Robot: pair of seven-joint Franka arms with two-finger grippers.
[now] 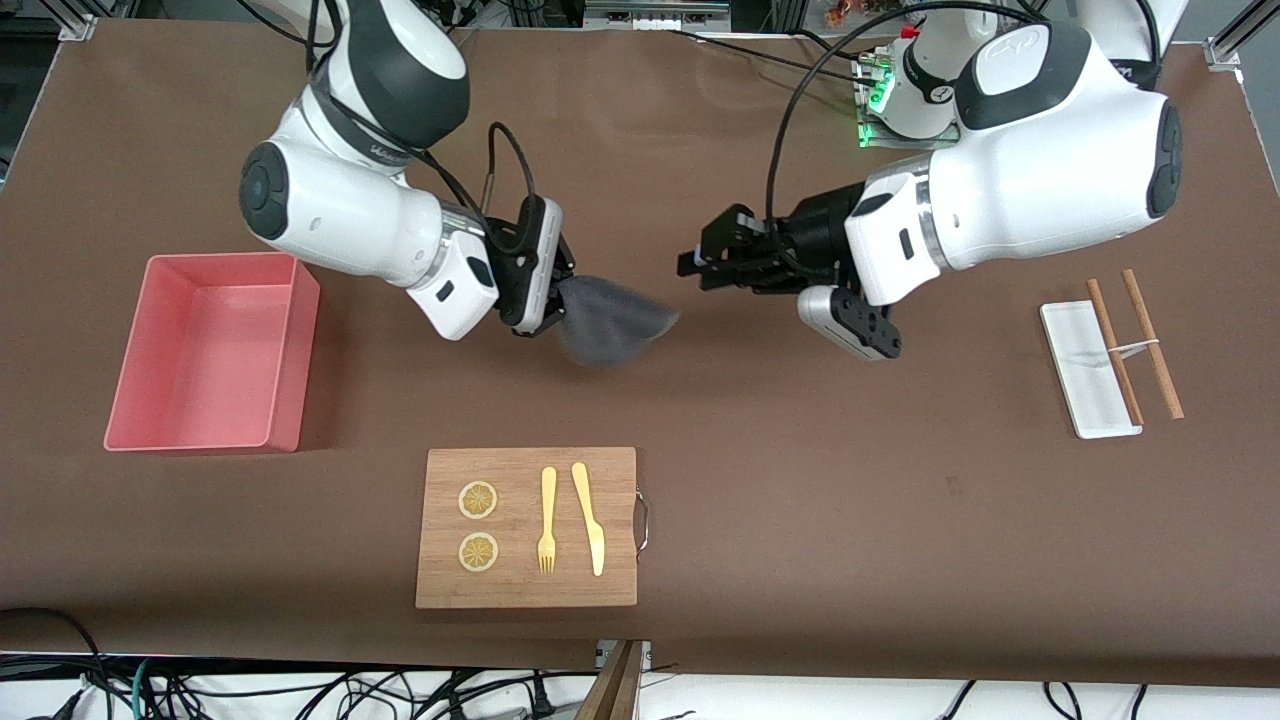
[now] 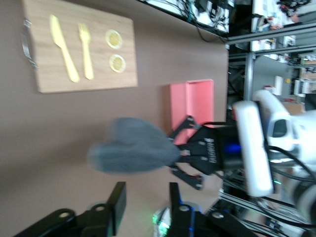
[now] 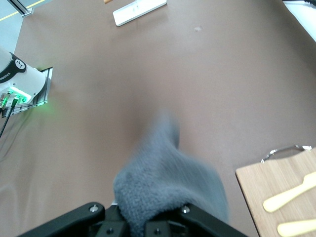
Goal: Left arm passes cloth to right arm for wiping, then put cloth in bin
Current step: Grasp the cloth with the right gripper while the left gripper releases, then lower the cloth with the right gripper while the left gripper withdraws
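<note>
My right gripper (image 1: 556,299) is shut on the dark grey cloth (image 1: 615,322) and holds it in the air over the bare table in the middle. In the right wrist view the cloth (image 3: 168,180) bulges out from between the jaws of the right gripper (image 3: 148,219). My left gripper (image 1: 698,266) is open and empty, a short gap from the cloth's free end and pointing at it. In the left wrist view the left gripper (image 2: 146,201) is spread open, with the cloth (image 2: 133,152) just clear of its tips. The pink bin (image 1: 288,385) stands at the right arm's end of the table.
A wooden cutting board (image 1: 520,590) with a yellow fork, a knife and two lemon slices lies nearer the front camera than the grippers. A white oblong tray (image 1: 1085,385) with two brown chopsticks (image 1: 1150,340) lies at the left arm's end.
</note>
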